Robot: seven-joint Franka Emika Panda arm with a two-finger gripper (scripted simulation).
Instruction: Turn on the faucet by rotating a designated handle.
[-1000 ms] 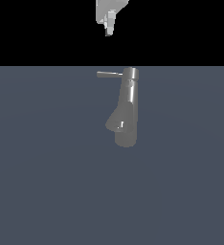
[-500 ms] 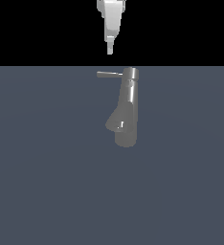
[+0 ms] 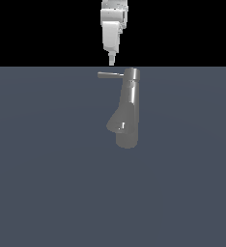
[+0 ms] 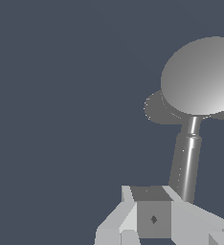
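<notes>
End effector (image 3: pixel 111 61) above handle (image 3: pixel 110 75); flat grey-blue floor (image 3: pixel 47 169), black backdrop.

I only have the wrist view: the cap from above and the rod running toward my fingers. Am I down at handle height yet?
Observer: No. In the exterior view the gripper hangs above the handle, a gap between them.
Operator: Which way does the rod point?
Observer: From the cap of the faucet toward the exterior view's left, roughly level.
Operator: Anything beneath it?
Observer: The spout bulges from the column lower down, same side.
</notes>
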